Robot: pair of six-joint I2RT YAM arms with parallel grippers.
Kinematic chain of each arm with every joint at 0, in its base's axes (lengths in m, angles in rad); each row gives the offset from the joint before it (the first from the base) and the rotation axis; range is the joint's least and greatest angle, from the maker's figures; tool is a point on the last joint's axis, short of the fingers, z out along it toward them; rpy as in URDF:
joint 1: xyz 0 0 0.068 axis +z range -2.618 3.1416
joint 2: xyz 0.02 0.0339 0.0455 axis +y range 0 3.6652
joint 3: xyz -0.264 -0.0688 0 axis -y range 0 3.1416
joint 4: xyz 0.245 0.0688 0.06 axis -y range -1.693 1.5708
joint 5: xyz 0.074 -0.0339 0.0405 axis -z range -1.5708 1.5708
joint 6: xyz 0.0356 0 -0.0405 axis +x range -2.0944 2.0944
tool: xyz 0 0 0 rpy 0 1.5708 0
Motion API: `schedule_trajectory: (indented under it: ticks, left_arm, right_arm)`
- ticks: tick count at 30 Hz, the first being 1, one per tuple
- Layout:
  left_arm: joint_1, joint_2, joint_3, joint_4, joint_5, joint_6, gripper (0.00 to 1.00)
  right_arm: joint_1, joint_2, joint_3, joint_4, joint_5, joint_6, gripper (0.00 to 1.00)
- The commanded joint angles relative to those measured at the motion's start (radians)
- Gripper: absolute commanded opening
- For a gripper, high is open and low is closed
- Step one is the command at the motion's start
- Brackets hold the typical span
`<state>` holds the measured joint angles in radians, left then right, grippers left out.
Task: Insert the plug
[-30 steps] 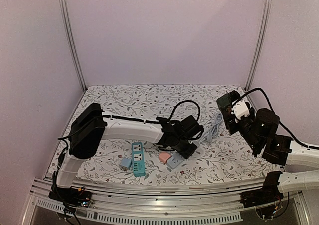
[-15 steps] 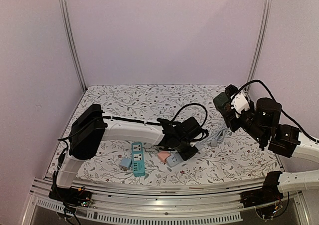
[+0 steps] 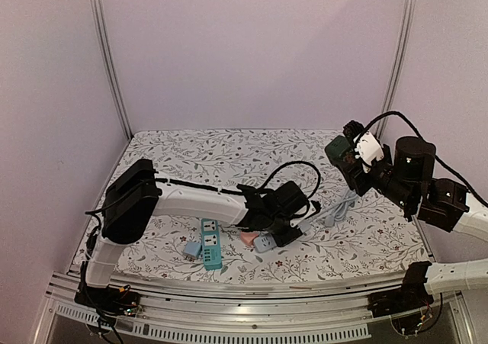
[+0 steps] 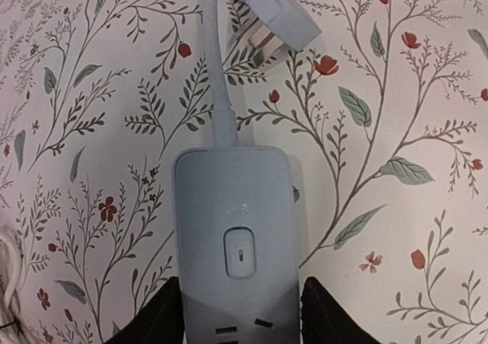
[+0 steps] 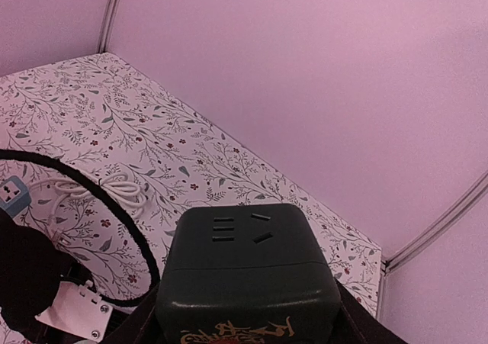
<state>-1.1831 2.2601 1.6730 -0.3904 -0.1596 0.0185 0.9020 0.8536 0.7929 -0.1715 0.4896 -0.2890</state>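
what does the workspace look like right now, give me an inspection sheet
surface: flowered tablecloth, flat
job's things: blue power strip lying on the cloth; dark green cube plug held up off the table
clutter: teal power strip, small blue adapter and pink adapter near the front edge
grippers: left gripper low, jaws against both sides of the blue power strip; right gripper raised, jaws shut on the dark green cube plug
cables: the strip's pale cord tied in a bundle on the cloth; black arm cable looping over the left arm
surroundings: plain pink walls, metal corner posts
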Motion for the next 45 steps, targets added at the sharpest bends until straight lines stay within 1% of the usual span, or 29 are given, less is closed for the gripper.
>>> schedule_trajectory:
  ticks: [1, 3, 6, 7, 8, 17, 23, 28, 32, 37, 40, 42, 44, 45]
  left_arm:
    - [-0.026, -0.02, -0.116, 0.01, 0.022, 0.049, 0.64]
    - [-0.026, -0.049, -0.154, 0.052, 0.014, 0.053, 0.78]
    - [-0.025, -0.092, -0.204, 0.106, -0.012, 0.052, 0.94]
    - [-0.025, -0.116, -0.22, 0.122, -0.012, 0.05, 0.98]
    - [-0.024, -0.134, -0.235, 0.136, -0.016, 0.048, 0.99]
    - [-0.023, -0.284, -0.358, 0.228, 0.003, 0.039, 0.99]
    - [-0.021, -0.395, -0.444, 0.285, -0.014, 0.011, 0.99]
    - [-0.018, -0.504, -0.546, 0.345, -0.027, -0.012, 0.99]
    - [-0.016, -0.571, -0.616, 0.372, -0.079, -0.042, 0.99]
    - [-0.008, -0.659, -0.711, 0.442, -0.143, -0.093, 0.99]
    - [-0.001, -0.711, -0.756, 0.444, -0.244, -0.151, 0.99]
    - [0.011, -0.751, -0.798, 0.455, -0.281, -0.184, 0.98]
    - [0.028, -0.796, -0.843, 0.469, -0.287, -0.214, 0.98]
    - [0.036, -0.816, -0.864, 0.473, -0.288, -0.228, 0.98]
  right_arm:
    - [-0.005, 0.008, 0.04, -0.044, -0.033, -0.019, 0.0]
    - [-0.004, 0.011, 0.052, -0.062, -0.05, -0.03, 0.0]
    - [-0.003, 0.013, 0.068, -0.085, -0.064, -0.047, 0.0]
    - [-0.003, 0.013, 0.07, -0.089, -0.069, -0.055, 0.0]
    - [-0.003, 0.012, 0.073, -0.094, -0.075, -0.059, 0.0]
    - [-0.004, 0.026, 0.109, -0.13, -0.174, -0.123, 0.0]
    - [-0.003, 0.059, 0.162, -0.235, -0.278, -0.207, 0.0]
    - [-0.004, 0.057, 0.154, -0.26, -0.317, -0.261, 0.0]
    - [-0.004, 0.058, 0.157, -0.287, -0.357, -0.295, 0.0]
    - [-0.003, 0.082, 0.164, -0.335, -0.46, -0.38, 0.0]
    - [-0.004, 0.111, 0.177, -0.332, -0.435, -0.419, 0.0]
    - [-0.003, 0.144, 0.209, -0.364, -0.438, -0.425, 0.0]
    - [-0.004, 0.169, 0.245, -0.41, -0.476, -0.436, 0.0]
    - [-0.005, 0.185, 0.26, -0.429, -0.536, -0.442, 0.0]
